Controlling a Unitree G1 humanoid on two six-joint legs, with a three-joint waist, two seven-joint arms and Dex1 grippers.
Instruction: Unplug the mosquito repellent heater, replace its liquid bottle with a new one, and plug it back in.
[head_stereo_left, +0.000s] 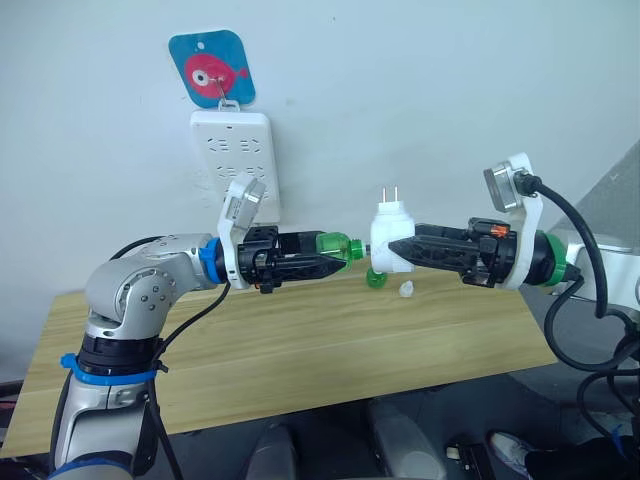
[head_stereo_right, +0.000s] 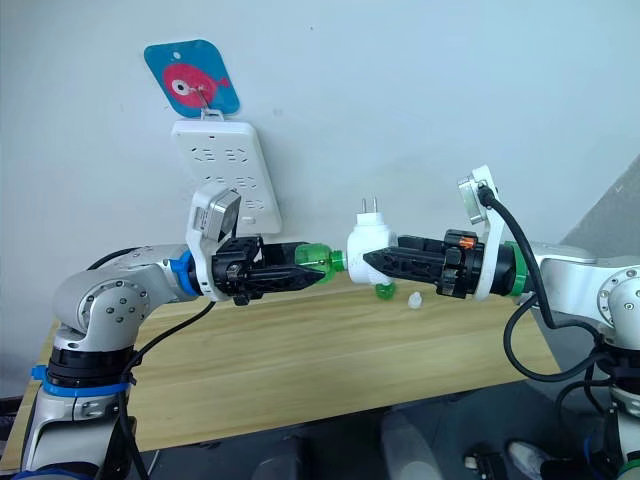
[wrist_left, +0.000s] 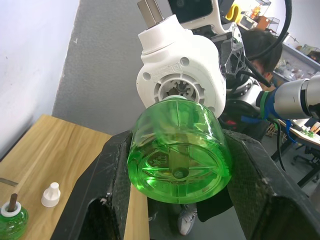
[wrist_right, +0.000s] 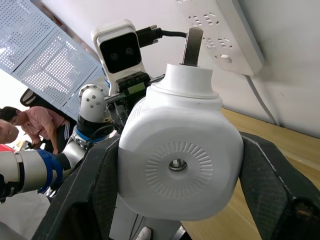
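Above the counter's (head_stereo_left: 300, 350) far edge, my left tool (head_stereo_left: 322, 262) clamps the green bottle (head_stereo_left: 338, 246), neck coaxial with the socket of the mosquito repellent heater (head_stereo_left: 390, 240) gripped by my right tool (head_stereo_left: 400, 250).

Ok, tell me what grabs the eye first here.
Mid-air above the wooden table, the left gripper holds a clear green liquid bottle against the small white rounded plug-in heater clamped in the right gripper. Behind, a long white power strip hangs on the wall under a blue fish hook.
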